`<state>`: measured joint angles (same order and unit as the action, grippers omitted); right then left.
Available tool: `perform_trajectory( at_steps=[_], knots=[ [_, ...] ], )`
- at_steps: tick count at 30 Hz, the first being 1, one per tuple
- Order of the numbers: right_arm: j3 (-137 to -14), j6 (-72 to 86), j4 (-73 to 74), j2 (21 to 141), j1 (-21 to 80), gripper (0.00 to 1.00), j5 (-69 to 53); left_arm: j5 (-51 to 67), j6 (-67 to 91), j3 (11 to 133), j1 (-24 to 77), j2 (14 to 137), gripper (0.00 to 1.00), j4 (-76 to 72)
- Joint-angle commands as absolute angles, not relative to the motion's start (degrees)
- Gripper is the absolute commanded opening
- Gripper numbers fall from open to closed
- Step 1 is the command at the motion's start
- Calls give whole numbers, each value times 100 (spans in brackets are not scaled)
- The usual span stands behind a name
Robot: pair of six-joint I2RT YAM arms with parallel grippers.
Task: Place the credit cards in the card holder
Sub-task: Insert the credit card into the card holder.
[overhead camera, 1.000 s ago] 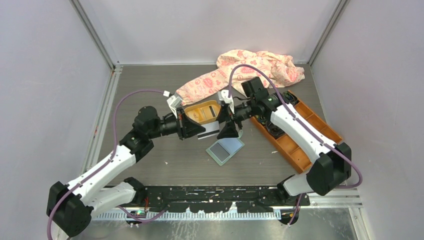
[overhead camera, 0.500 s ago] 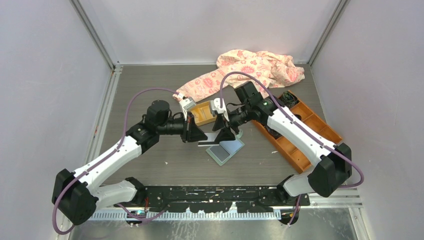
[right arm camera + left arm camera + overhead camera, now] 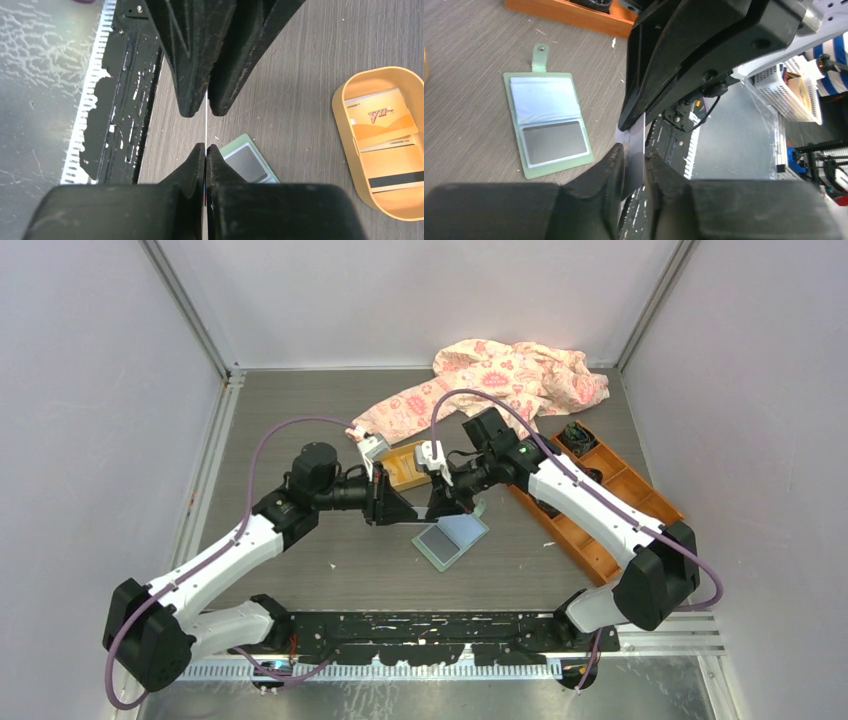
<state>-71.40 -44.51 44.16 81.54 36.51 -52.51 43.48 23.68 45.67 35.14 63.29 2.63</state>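
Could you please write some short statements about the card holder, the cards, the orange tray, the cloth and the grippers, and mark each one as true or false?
1. The card holder lies open on the table. True.
2. The right gripper is shut on a credit card. True.
3. The orange oval tray holds nothing. False: several cards lie in it.
4. The floral cloth covers the card holder. False: the cloth lies at the far side of the table and the card holder is uncovered.
5. The same credit card also reaches between the fingers of the left gripper. True.
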Motion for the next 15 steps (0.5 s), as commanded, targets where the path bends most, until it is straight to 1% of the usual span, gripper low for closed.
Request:
perform_trajectory(
  at_steps=[1, 3, 5, 6, 8, 11, 14, 15],
  knots=[
    [-7119, -3611, 3746, 8141, 3467, 1, -5802, 3886, 2762, 4056, 3532, 5756, 36, -958],
    [-6995, -3055, 3340, 8107, 3283, 1, -6113, 3620, 3012, 3516, 3526, 5397, 54, -1808],
    [-6850, -2393, 2830, 8088, 3110, 1, -6402, 3367, 3322, 2965, 3525, 5070, 64, -2683],
    [-6758, -1917, 2507, 8087, 3032, 1, -6538, 3227, 3435, 2705, 3526, 4946, 66, -3070],
    [-6576, -854, 1632, 8099, 2961, 1, -6688, 2982, 3685, 2260, 3527, 4811, 68, -3915],
    [-6421, 148, 811, 8208, 2956, 1, -6984, 2679, 4043, 1833, 3527, 4869, 68, -5031],
    [-6159, 1115, -316, 8282, 2978, 1, -7080, 2426, 4273, 1782, 3533, 5038, 67, -5435],
    [-6119, 1252, -474, 8301, 2986, 1, -7085, 2332, 4310, 1784, 3526, 5106, 66, -5502]
  ],
)
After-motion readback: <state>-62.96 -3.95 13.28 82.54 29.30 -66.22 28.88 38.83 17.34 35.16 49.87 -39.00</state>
